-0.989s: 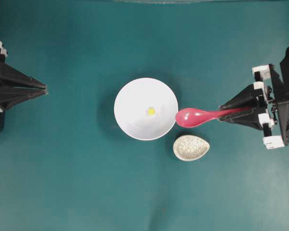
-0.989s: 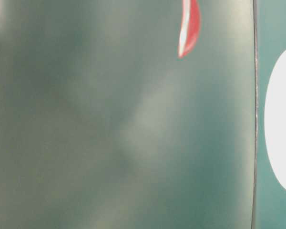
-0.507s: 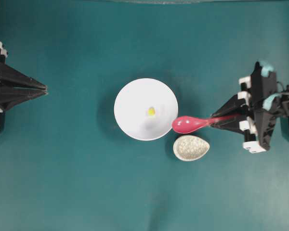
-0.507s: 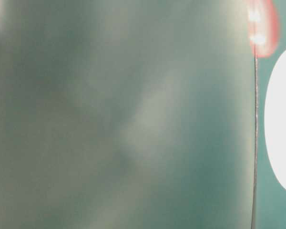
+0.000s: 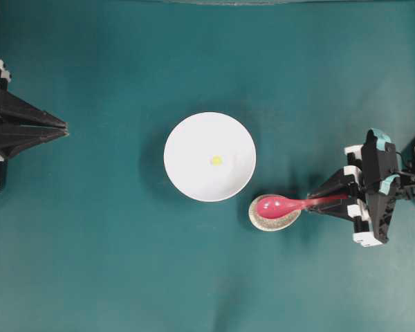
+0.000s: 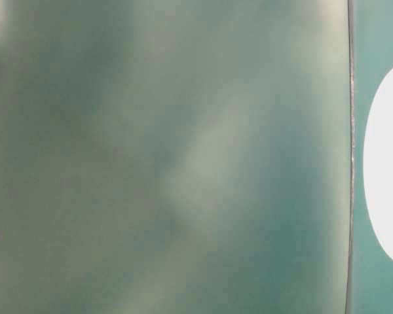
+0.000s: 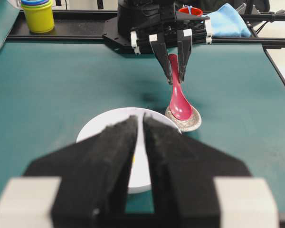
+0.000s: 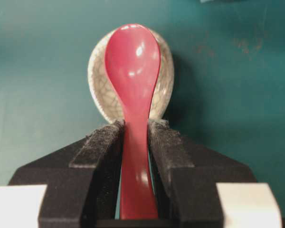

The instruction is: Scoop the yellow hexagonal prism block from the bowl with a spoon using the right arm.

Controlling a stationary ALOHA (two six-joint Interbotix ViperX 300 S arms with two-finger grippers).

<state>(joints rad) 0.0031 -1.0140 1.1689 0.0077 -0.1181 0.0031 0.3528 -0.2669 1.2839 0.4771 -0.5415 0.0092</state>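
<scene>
The white bowl [image 5: 194,138] sits mid-table with the tiny yellow hexagonal prism block [image 5: 216,160] on its floor. My right gripper [image 5: 315,204] is shut on the handle of the pink-red spoon [image 5: 277,205]. The spoon's scoop lies in the speckled egg-shaped spoon rest [image 5: 285,220], just right of the bowl and in front of it. In the right wrist view the pads [image 8: 102,142] squeeze the spoon [image 8: 133,61] handle, and the scoop covers the rest [image 8: 96,80]. My left gripper [image 5: 64,128] is parked at the left edge, shut with nothing in it, facing the bowl [image 7: 99,128].
Behind the right arm, past a black rail [image 7: 61,35], stand stacked yellow and blue cups [image 7: 38,14] and a blue cloth [image 7: 228,21]. The table-level view is mostly teal blur, with the bowl [image 6: 386,163] at its right edge.
My right gripper carried the spoon from beside the bowl's right rim toward the front of the table and down onto the spoon rest. The block and the left arm stayed put.
</scene>
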